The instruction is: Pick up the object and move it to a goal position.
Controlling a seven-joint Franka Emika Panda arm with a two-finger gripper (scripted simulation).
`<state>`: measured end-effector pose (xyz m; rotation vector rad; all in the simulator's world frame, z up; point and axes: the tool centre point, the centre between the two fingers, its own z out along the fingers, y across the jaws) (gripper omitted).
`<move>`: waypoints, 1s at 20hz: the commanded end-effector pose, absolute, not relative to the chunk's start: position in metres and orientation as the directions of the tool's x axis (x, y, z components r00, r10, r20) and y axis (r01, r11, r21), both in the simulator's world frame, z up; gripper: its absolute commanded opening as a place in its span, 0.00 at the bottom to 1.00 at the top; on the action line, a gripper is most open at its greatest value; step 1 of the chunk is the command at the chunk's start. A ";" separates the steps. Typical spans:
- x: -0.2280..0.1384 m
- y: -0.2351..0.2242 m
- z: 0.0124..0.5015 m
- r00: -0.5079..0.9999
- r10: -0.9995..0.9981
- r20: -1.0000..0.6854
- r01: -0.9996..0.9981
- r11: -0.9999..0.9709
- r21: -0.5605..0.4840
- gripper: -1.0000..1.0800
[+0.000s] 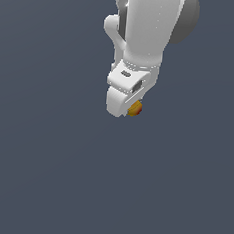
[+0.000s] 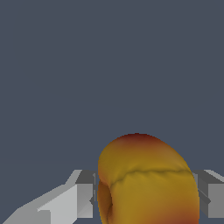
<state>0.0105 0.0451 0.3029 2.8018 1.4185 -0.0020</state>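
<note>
The object is a small orange-yellow peach with red patches (image 1: 135, 109). It sits between the fingers of my white gripper (image 1: 128, 109) at the end of the arm, which comes down from the top of the exterior view. In the wrist view the peach (image 2: 146, 183) fills the space between the two grey fingertips (image 2: 83, 194), which press on it from both sides. My gripper (image 2: 146, 197) is shut on the peach. Most of the peach is hidden behind the gripper body in the exterior view.
A plain dark grey-blue surface (image 1: 49, 173) fills both views. No other object, edge or marker shows.
</note>
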 end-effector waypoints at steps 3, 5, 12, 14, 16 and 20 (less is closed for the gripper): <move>0.007 0.067 0.354 0.592 0.806 -0.001 0.806 -0.592 0.001 0.00; 0.006 0.077 0.375 0.592 0.806 -0.001 0.806 -0.592 0.000 0.00; 0.004 0.104 0.439 0.593 0.805 0.000 0.805 -0.593 0.000 0.00; 0.004 0.110 0.452 0.593 0.805 0.000 0.805 -0.593 0.000 0.00; 0.004 0.115 0.462 0.594 0.805 0.000 0.805 -0.594 0.000 0.00; 0.005 0.121 0.478 0.594 0.804 0.000 0.804 -0.594 0.000 0.00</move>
